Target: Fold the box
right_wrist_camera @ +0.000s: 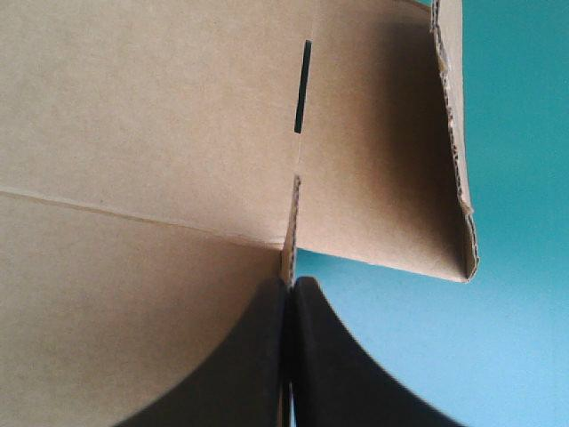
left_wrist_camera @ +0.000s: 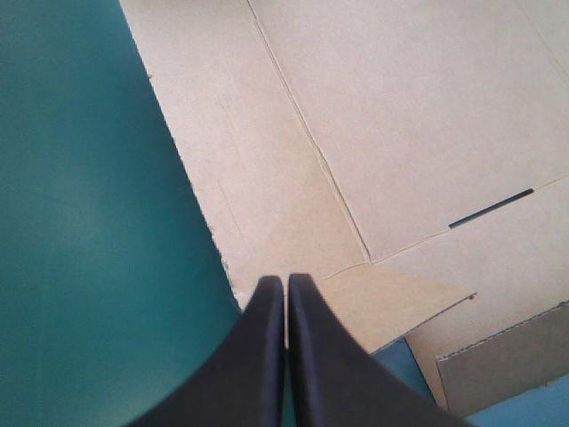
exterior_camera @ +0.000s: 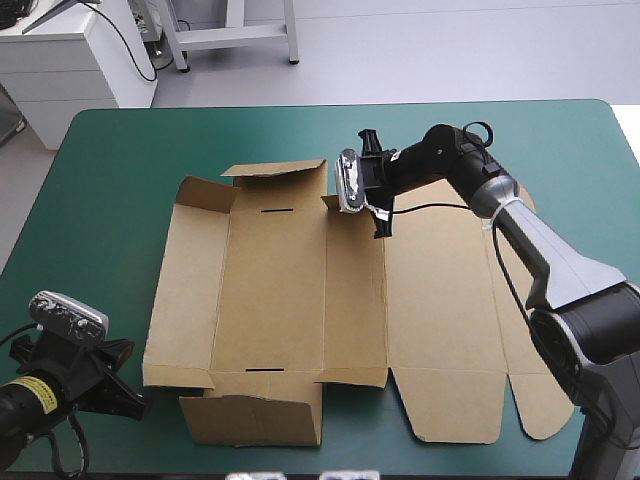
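Early in the fold, judging by the lie of the brown box [exterior_camera: 280, 290] across the middle of the teal-green counter [exterior_camera: 110, 150]. Done so far: far flap [exterior_camera: 285, 172] and left wall [exterior_camera: 195, 270] tipped partway up, near flap [exterior_camera: 255, 420] bent at its crease. Left to do: walls raised square and tucked, with the wide right-hand panel [exterior_camera: 450, 300] lying flat. As for the right fingers [right_wrist_camera: 236, 365]: all but closed, pinching a small tab of board at the far side by the middle crease. As for the left fingers [left_wrist_camera: 253, 356]: pressed together in one point, gripping nothing seen, tips just beside the box's near-left corner.
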